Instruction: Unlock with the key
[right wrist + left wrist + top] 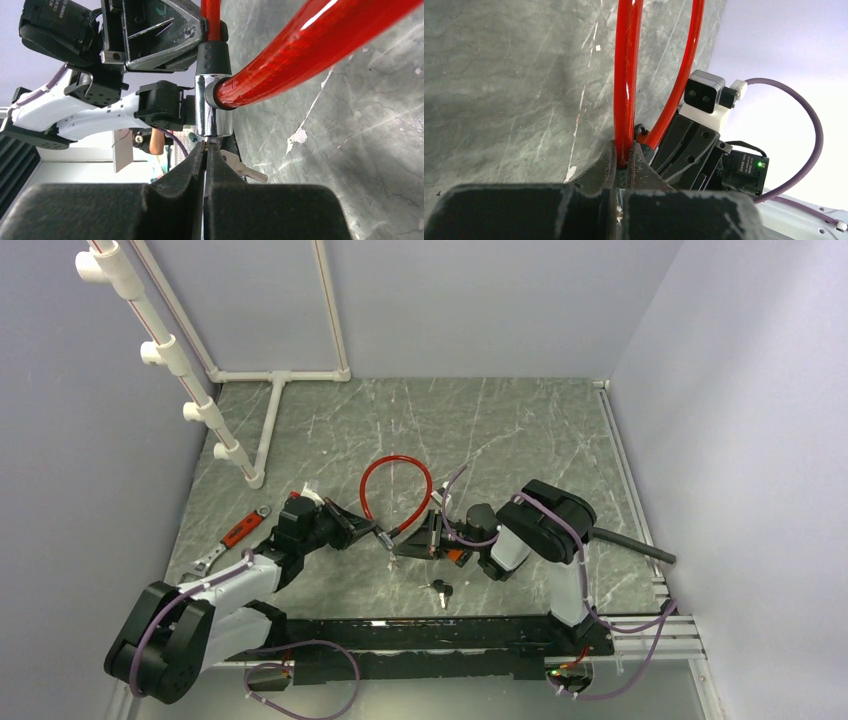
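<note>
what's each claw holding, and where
Left claw clamps the red cable near its lock end. Right claw pinches what looks like a key in the chrome lock.

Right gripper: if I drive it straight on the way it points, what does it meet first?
The chrome lock cylinder of the red cable lock, just beyond the right gripper and its shut fingers. What looks like a key bridges the small gap between them.

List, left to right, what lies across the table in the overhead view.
Red-handled wrench → left hand → right hand → black rod. The red cable lock and the loose keys overlap the hands, so they are left out.
</note>
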Available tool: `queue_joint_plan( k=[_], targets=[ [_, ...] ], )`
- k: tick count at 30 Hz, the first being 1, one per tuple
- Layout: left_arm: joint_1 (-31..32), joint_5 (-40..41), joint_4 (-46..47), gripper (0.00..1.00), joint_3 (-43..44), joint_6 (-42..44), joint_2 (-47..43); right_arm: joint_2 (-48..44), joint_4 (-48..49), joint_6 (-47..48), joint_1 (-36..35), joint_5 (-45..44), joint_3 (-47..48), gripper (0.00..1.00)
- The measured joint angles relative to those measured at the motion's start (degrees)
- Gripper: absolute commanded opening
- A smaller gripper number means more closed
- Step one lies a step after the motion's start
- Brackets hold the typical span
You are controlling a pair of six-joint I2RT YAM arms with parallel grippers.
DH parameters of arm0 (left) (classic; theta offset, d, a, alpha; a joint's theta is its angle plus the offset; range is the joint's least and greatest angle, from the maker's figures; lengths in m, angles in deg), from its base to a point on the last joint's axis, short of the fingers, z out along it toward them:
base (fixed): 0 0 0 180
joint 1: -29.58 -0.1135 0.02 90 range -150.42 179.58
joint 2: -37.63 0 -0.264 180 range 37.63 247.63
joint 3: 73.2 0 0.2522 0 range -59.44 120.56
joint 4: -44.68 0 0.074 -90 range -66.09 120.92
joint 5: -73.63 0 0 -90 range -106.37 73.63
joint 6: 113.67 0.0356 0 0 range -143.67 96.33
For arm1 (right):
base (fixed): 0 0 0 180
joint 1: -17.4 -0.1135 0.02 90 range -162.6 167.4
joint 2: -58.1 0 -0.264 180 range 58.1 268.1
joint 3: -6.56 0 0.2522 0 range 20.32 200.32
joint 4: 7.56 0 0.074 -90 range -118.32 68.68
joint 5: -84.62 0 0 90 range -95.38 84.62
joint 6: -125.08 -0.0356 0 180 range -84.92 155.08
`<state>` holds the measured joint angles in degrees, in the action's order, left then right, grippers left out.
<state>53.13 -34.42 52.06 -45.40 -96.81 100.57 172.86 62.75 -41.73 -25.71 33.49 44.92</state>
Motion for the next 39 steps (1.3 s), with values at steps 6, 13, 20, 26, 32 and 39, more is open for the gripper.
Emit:
queue_joint_plan(
  k=[6, 13, 20, 26, 32, 39],
  targets=[
    [0.5, 0.52, 3.63, 0.0, -1.92, -0.04, -0.76, -0.35, 0.0, -0.68, 0.31, 0.94, 0.04, 0.0],
    [0.59, -0.35, 14.6, 0.0, -4.07, 0.0, -1.84, -5.84, -1.25, -1.29, 0.83, 2.19, 0.13, 0.0],
    [0.57, -0.94, 28.52, 0.0, -4.07, -0.02, -6.01, -14.84, -1.25, -1.9, 1.79, 4.07, 2.64, 0.0],
    [0.59, -0.28, 29.31, 0.01, -3.74, 0.04, -9.42, -18.45, -4.31, 1.11, 1.75, 5.55, 4.37, 0.0],
    [0.59, 0.33, 25.51, 0.29, -3.65, 0.76, -10.51, -26.69, -25.86, 15.89, -0.66, 1.86, 6.56, 0.0],
    [2.36, -4.33, 27.89, 0.45, -5.88, 0.74, -6.12, -27.02, -36.52, 24.83, -3.69, -1.64, 9.53, 0.0]
  ],
)
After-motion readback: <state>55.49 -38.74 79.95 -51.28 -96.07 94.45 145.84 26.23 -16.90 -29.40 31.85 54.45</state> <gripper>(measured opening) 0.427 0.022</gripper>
